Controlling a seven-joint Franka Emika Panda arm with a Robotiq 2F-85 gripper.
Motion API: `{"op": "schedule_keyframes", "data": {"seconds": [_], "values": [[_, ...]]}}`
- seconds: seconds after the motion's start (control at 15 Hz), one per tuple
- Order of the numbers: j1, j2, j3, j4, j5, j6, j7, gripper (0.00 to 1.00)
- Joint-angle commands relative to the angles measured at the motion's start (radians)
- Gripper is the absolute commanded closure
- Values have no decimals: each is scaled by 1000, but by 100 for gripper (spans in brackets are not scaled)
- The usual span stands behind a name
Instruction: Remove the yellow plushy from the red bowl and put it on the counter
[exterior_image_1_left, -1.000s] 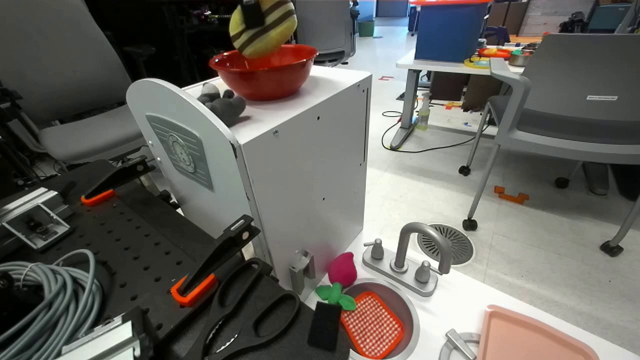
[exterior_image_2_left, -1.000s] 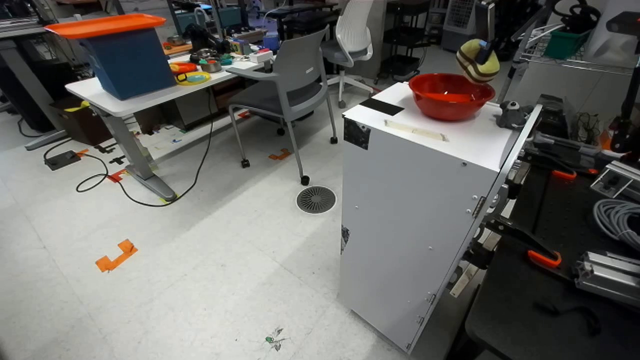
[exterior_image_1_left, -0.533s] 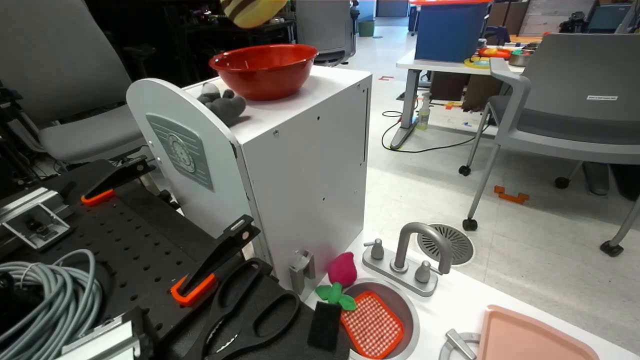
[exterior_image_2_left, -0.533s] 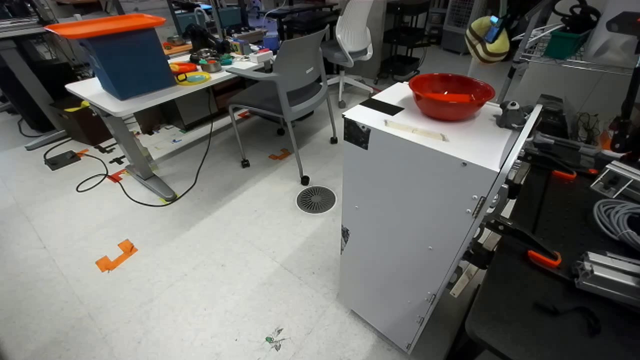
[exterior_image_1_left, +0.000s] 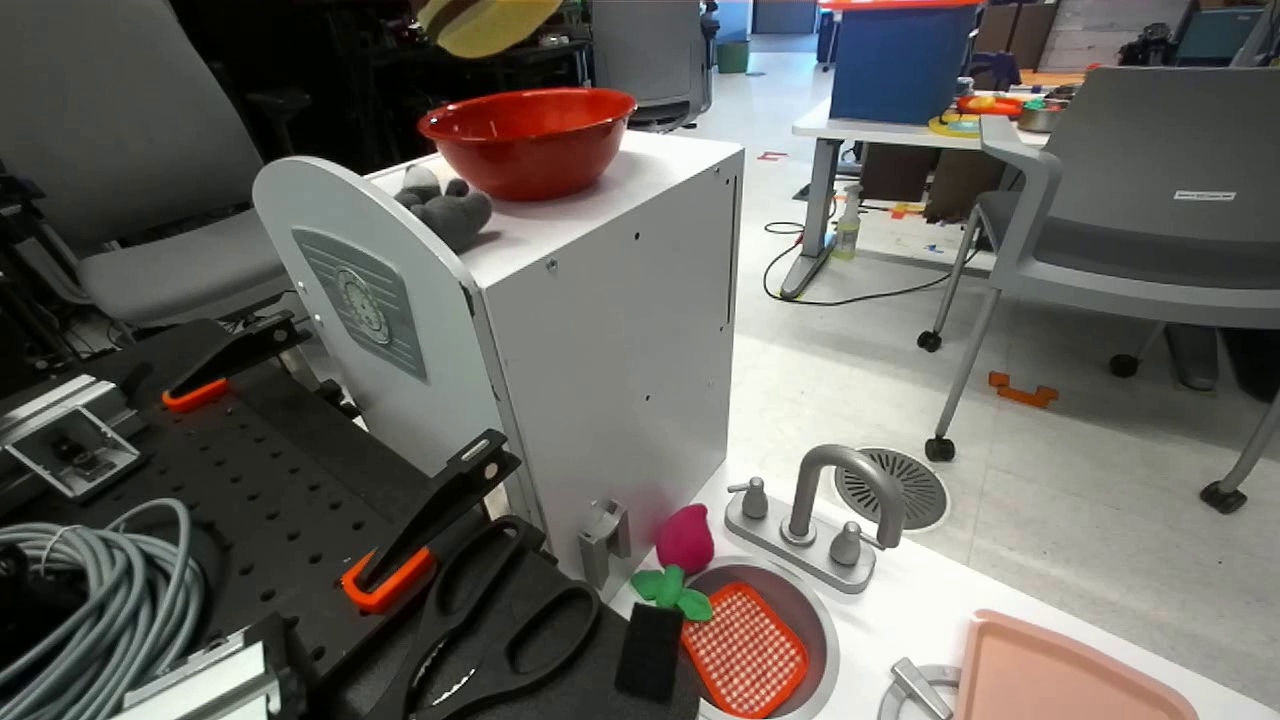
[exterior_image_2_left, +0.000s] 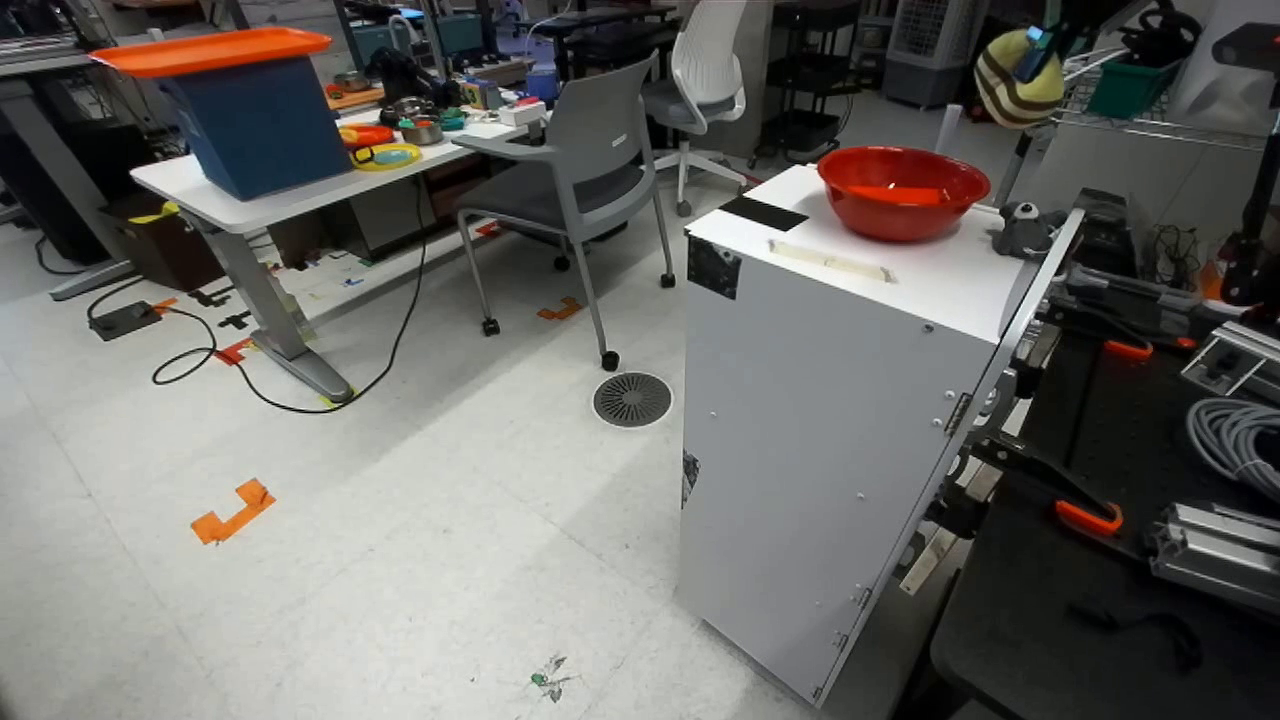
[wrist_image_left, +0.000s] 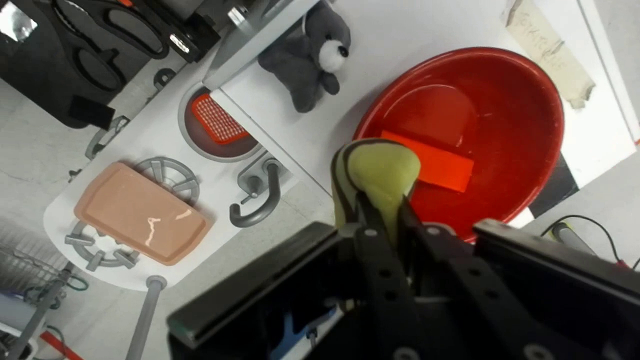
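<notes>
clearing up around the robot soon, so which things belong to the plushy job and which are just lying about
Part of the job:
yellow plushy, gripped in the jaws
red bowl, plushy already out
counter, where it should go

Just lying about:
grey toy beside the bowl
orange piece inside the bowl
red mesh piece in the basin
salmon tray
coiled cable

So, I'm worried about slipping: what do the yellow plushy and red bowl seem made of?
Yellow plushy: probably soft stuffed fabric, matte; it narrows where the pincer squeezes it. Red bowl: smooth and glossy, with bright highlights; perhaps plastic or coated metal.
</notes>
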Motion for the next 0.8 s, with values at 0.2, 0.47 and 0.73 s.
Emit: {"op": "schedule_keyframes", "data": {"seconds": [0.2,0.47,0.73], "values": [[-58,23,-80,31,102,-154,-68,98],[-91,43,-117,51,124,-225,-78,98],[-102,108,-163,111,163,-304,-142,98]]}}
